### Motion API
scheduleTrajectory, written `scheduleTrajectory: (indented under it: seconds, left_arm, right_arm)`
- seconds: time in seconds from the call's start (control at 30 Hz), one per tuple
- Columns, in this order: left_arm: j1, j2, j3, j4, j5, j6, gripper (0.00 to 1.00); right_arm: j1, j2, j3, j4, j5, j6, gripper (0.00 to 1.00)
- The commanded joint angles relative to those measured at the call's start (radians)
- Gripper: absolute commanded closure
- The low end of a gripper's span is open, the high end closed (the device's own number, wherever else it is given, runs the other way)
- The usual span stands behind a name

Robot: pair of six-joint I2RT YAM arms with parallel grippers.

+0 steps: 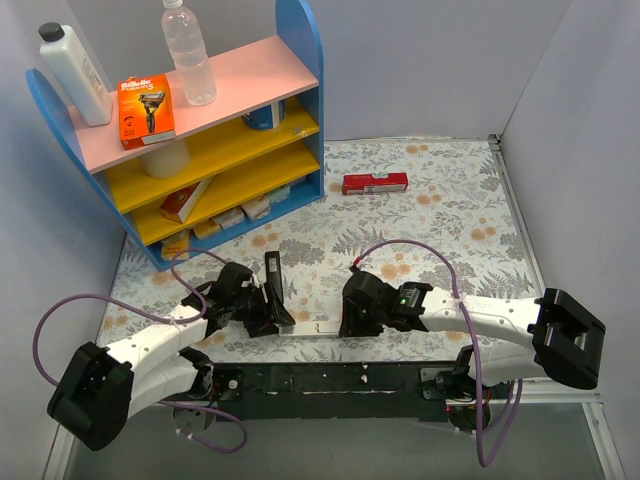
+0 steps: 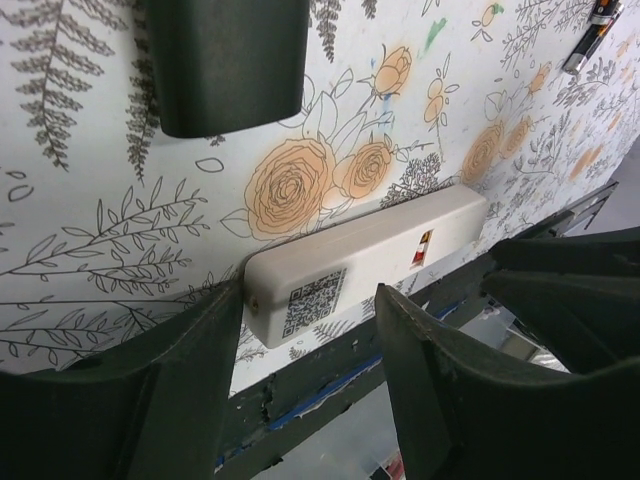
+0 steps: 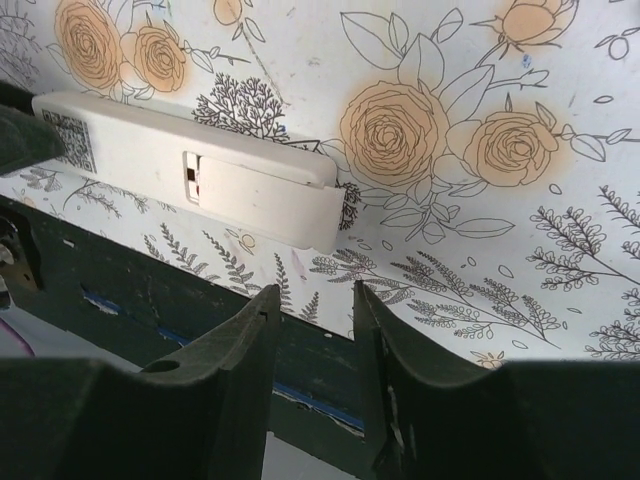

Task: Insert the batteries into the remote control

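Note:
A white remote control (image 2: pixel 365 255) lies back side up along the table's front edge, showing a QR label and a small red mark in a slot. In the right wrist view the same remote (image 3: pixel 190 165) stretches to the left. My left gripper (image 2: pixel 310 295) is open at the remote's QR end, its left fingertip close to that end, which is between the fingers. My right gripper (image 3: pixel 312 292) stands just short of the other end, with a narrow empty gap between its fingers. A thin battery (image 2: pixel 592 35) lies far off at the top right.
A dark remote (image 2: pixel 225 60) stands upright just beyond the white one, also seen from above (image 1: pixel 273 278). A blue shelf unit (image 1: pixel 200 130) with bottles and boxes fills the back left. A red box (image 1: pixel 375 183) lies at the back centre. The dark front rail (image 1: pixel 320 380) runs under both grippers.

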Motion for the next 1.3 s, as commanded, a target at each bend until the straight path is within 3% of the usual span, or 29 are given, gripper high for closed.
scheduleTrajectory:
  seconds: [0.0,0.63,1.27]
  left_arm:
    - [-0.007,-0.042,-0.017,-0.025,0.038,-0.026,0.46]
    - [-0.007,-0.077,-0.020,-0.037,0.018,-0.014,0.39]
    - [-0.007,-0.082,-0.020,-0.037,0.021,-0.009,0.38]
  right_arm:
    - [0.004,-0.018,0.012,0.028,0.062,0.018,0.59]
    - [0.000,0.121,0.141,0.002,0.137,-0.027,0.59]
    - [0.049,0.244,0.270,-0.176,0.201,0.008,0.56]
